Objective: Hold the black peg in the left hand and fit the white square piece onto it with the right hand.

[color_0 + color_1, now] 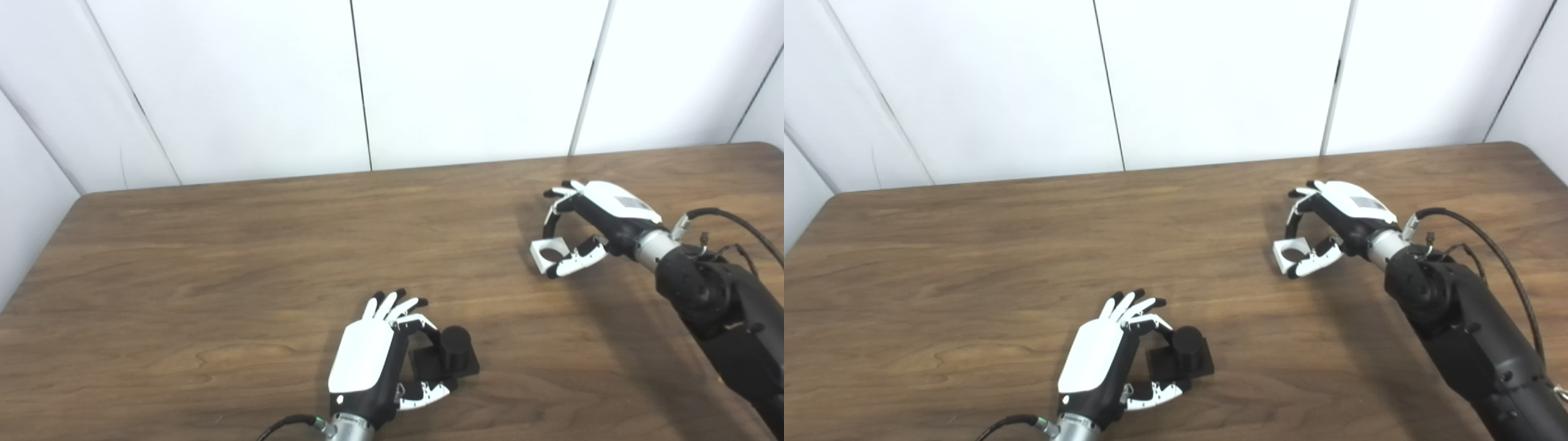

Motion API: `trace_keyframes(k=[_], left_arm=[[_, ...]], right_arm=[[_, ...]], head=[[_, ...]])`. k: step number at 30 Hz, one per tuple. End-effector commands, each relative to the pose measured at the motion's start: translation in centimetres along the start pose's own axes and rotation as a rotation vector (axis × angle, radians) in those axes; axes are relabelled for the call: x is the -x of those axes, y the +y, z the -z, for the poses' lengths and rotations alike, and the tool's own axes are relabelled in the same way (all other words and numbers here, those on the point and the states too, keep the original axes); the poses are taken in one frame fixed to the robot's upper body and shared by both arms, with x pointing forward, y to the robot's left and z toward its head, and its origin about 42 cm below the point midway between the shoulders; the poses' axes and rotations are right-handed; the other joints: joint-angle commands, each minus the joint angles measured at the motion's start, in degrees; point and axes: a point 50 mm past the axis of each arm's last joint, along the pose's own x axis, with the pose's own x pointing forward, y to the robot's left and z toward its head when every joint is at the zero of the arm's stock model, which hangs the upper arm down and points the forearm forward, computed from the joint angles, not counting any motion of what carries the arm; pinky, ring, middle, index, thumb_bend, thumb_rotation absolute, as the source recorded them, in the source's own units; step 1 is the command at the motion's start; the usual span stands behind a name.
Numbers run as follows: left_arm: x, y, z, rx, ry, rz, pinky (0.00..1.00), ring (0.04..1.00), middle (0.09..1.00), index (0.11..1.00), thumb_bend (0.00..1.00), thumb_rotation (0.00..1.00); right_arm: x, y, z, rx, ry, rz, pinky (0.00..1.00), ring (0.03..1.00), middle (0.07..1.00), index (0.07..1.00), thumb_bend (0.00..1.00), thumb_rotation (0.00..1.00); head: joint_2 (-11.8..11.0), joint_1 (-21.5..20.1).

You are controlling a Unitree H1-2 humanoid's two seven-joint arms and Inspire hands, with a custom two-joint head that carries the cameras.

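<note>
While the peg stands upright on its black square base on the table, the left hand is positioned just beside it, on the side away from the right arm. One finger is curled toward the far edge of the base and the thumb is reached along its near edge; firm contact cannot be confirmed, and the remaining fingers are held straight and apart. Well away from the peg, toward the table's far right, the white piece is located, its round hole facing up. The piece is pinched by the right hand, with a finger at its far side and the thumb against its near side. Whether the piece rests on the table or is lifted clear cannot be determined.
</note>
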Motion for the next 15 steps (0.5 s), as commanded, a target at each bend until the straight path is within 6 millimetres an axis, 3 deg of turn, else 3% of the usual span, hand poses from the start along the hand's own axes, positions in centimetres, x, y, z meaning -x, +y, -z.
trace_keyframes(k=[1, 15], left_arm=[[0.9, -1.4, 0.8, -0.014, 0.057, 0.043, 1.0, 0.953, 0.855, 0.489, 0.52, 0.06], [0.8, -1.6, 0.7, -0.014, 0.06, 0.046, 1.0, 0.959, 0.859, 0.489, 0.52, 0.06]], right_arm=[[0.5, -3.0, -2.1, 0.011, -0.065, 0.079, 1.0, 1.0, 0.922, 0.492, 0.52, 0.15], [5.0, -3.9, -9.3, 0.035, -0.238, 0.003, 1.0, 1.0, 0.915, 0.491, 0.52, 0.16]], head=[[0.1, -0.1], [0.1, -0.2]])
